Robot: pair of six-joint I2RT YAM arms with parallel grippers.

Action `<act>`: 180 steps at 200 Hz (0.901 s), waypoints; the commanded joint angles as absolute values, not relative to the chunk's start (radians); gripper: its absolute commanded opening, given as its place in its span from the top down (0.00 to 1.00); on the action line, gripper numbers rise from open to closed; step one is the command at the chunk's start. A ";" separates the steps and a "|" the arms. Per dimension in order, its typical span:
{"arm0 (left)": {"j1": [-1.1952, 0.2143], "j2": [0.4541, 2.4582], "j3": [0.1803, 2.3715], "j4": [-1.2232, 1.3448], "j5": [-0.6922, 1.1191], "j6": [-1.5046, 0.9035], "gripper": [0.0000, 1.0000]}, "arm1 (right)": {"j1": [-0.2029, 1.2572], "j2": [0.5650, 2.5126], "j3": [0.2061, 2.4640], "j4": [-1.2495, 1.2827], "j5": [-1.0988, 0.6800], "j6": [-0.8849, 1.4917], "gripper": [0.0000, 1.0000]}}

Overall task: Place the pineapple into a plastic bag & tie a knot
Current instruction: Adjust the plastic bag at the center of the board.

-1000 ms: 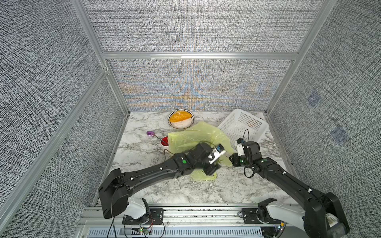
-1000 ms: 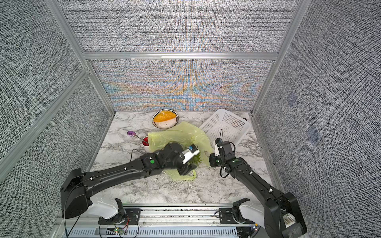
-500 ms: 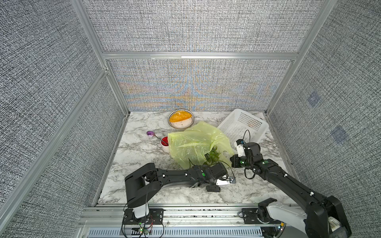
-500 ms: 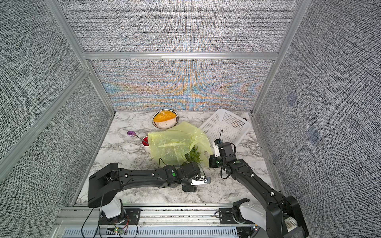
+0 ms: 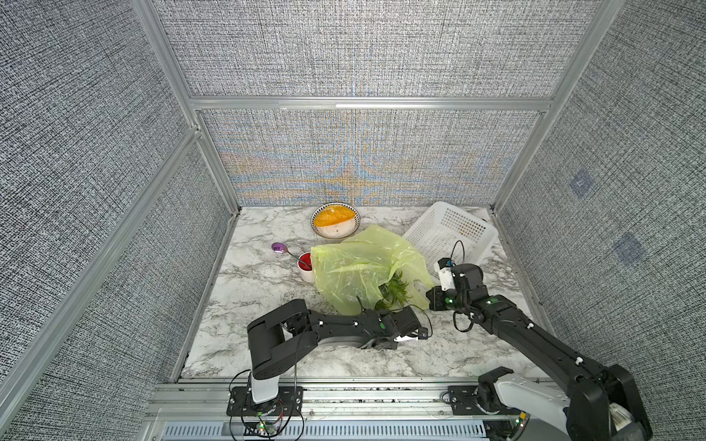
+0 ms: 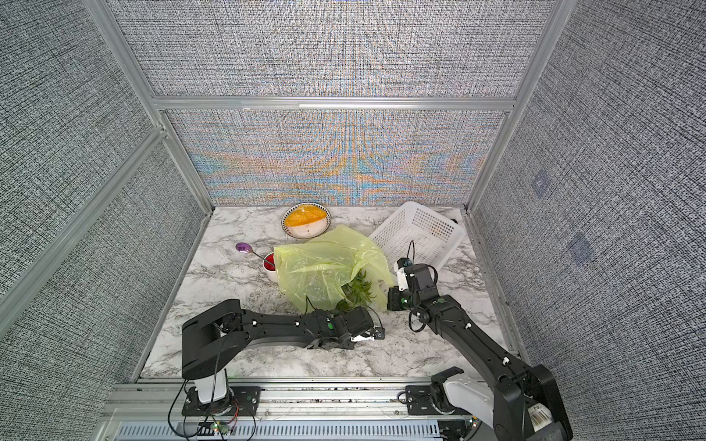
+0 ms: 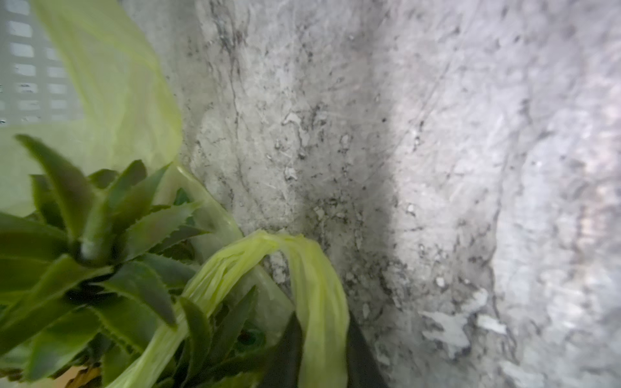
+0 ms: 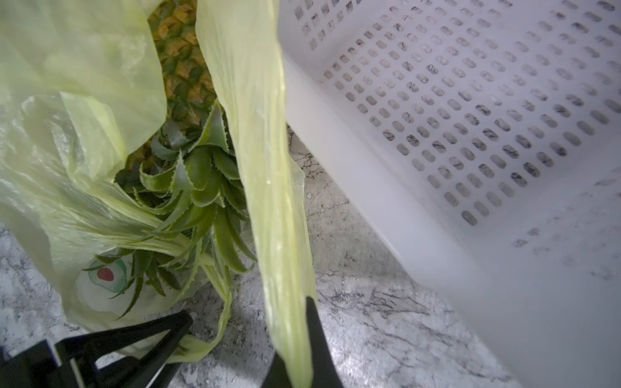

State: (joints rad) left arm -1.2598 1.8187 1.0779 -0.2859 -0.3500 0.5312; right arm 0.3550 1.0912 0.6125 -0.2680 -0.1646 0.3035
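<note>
status: plastic bag lies slumped mid table, slightly to the far right, with its mouth facing near-right. pineapple is inside it. the scaly body sits under the film and the green crown pokes out of the mouth, showing in both top views.

left gripper: closed down on one bag handle. in my left wrist view the bunched yellow-green strip arches up off the marble and drops between my two dark fingers, right beside the crown leaves. my left arm lies low across the near part of the table, with the gripper just near of the bag mouth.

right gripper: also pinched tight, on the other handle. in my right wrist view that strip runs taut from the bag, past the crown, down to my finger. in a top view this gripper sits at the right edge of the bag mouth.

the two handles are apart, one per gripper, and not tied. there's a small green and red print on the film under the crown.

other things:
- white perforated basket stands upright at far right, just beside the bag
- white mug with red inside is against the bag's left side
- purple spoon has its handle in the mug
- bowl with orange contents is at the far edge
</note>
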 commanded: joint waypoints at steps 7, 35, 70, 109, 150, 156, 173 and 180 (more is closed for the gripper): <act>-1.260 1.701 1.056 -0.235 -0.361 0.500 1.00 | 0.356 1.045 0.630 -0.294 -0.191 0.280 1.00; -1.259 1.498 1.024 -0.186 -0.391 0.358 1.00 | 0.357 0.937 0.685 -0.369 -0.233 0.237 1.00; -1.227 1.274 1.036 -0.119 -0.545 0.105 1.00 | 0.356 0.810 0.793 -0.410 -0.231 0.232 1.00; -1.083 1.147 1.128 -0.091 -0.579 -0.130 1.00 | 0.357 0.827 1.041 -0.392 -0.178 0.218 1.00; -0.930 1.152 1.322 -0.213 -0.568 -0.331 1.00 | 0.355 0.993 1.331 -0.406 -0.111 0.155 1.00; -0.906 1.164 1.353 -0.287 -0.571 -0.383 1.00 | 0.355 1.010 1.354 -0.409 -0.098 0.149 1.00; -0.875 1.183 1.397 -0.419 -0.505 -0.412 1.00 | 0.353 1.034 1.362 -0.412 -0.103 0.127 1.00; -0.875 1.176 1.383 -0.424 -0.471 -0.404 1.00 | 0.351 1.035 1.353 -0.413 -0.109 0.124 1.00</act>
State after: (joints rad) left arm -0.8917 1.1732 1.3705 -0.2836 -0.5404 -0.3023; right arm 0.3534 1.0176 1.3483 -0.4465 -0.1349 0.1665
